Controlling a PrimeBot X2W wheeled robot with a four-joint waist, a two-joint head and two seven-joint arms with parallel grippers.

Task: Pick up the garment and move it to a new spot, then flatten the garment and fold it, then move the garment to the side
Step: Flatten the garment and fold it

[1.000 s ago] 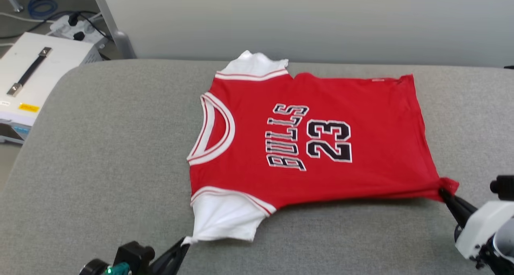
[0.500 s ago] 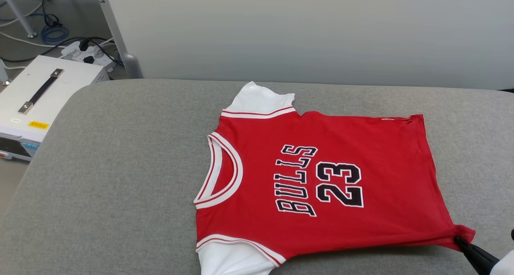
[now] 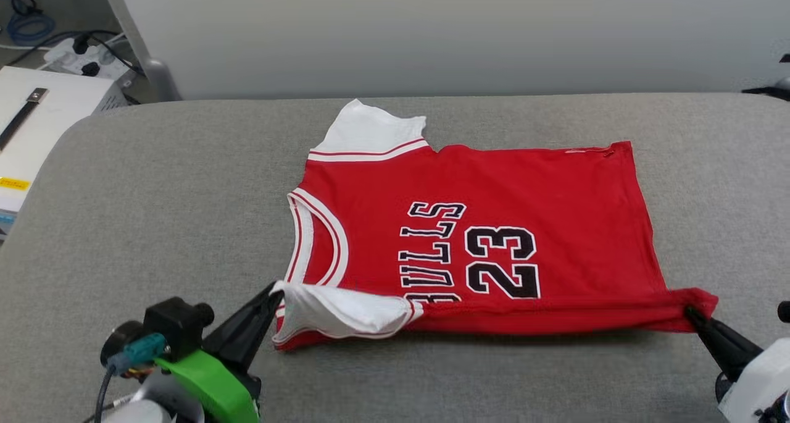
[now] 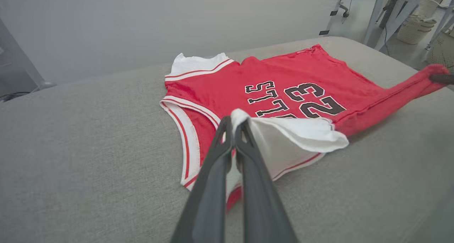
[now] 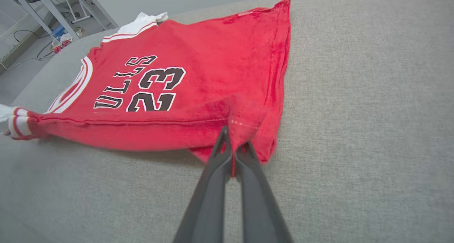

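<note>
The garment (image 3: 494, 188), a red jersey with white sleeves and black lettering with 23, lies on the grey padded table (image 3: 154, 182), neck to the left. Its near edge is lifted and rolled over toward the far side. My left gripper (image 3: 276, 291) is shut on the near white sleeve (image 3: 339, 309); in the left wrist view the sleeve (image 4: 294, 136) hangs from that gripper (image 4: 234, 124). My right gripper (image 3: 691, 312) is shut on the near hem corner (image 3: 703, 299), seen as a red pinch of the garment (image 5: 198, 76) at that gripper (image 5: 234, 143).
A white box (image 3: 31, 139) with a black handle stands off the table's left end, with cables and a power strip (image 3: 86, 55) on the floor behind it. A pale wall (image 3: 432, 34) runs behind the table. Grey surface lies bare left of the garment.
Both grippers have lifted the garment's near edge and carried it toward the far side, so the lower lettering is now covered. The head camera has also shifted between frames.
</note>
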